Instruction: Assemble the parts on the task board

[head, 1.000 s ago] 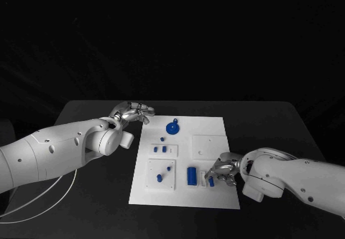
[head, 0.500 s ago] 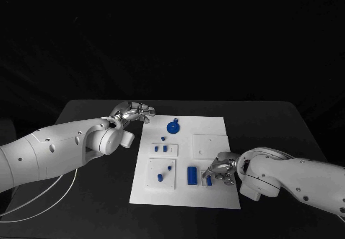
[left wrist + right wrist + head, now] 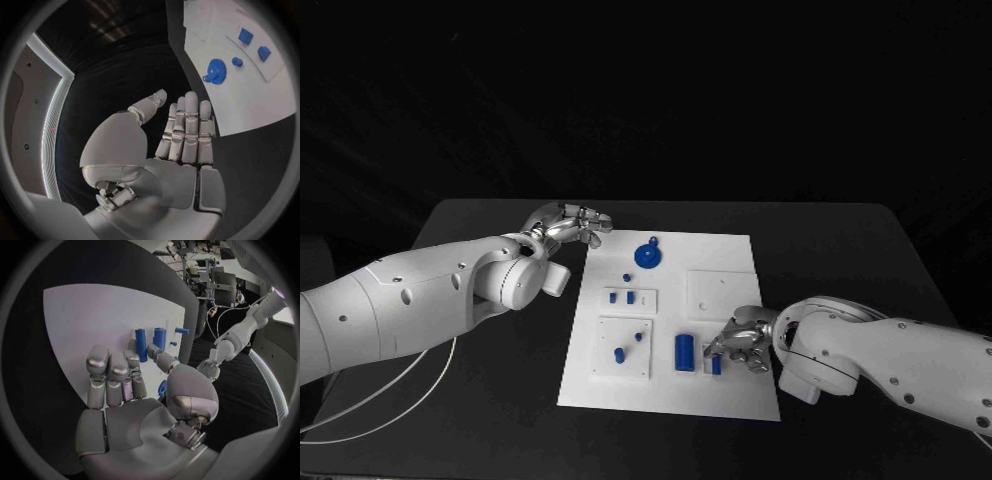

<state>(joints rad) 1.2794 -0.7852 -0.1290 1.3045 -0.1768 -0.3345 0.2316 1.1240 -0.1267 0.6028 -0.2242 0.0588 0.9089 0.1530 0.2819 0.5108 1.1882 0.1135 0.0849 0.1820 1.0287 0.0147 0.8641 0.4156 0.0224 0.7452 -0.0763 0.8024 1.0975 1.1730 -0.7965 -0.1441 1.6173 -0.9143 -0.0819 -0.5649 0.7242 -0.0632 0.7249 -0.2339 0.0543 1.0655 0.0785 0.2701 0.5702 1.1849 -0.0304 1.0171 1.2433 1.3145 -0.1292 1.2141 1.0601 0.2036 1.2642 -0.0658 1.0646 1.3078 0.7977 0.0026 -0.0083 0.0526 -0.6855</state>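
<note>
A black, matte, rectangular desk [image 3: 834,240] fills the lower half of the head view. Behind the desk everything is dark, with no wall or window to be made out. Beside the desk, the left wrist view shows a pale wall panel edged by a bright white light strip [image 3: 55,100]. Beyond the desk's far side, the right wrist view shows cluttered, lit equipment [image 3: 209,275].

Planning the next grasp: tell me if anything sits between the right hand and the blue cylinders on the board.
Nothing visible does. The right hand sits at the task board, its fingers beside the slim blue cylinder, with the larger blue cylinder just past it.
</note>
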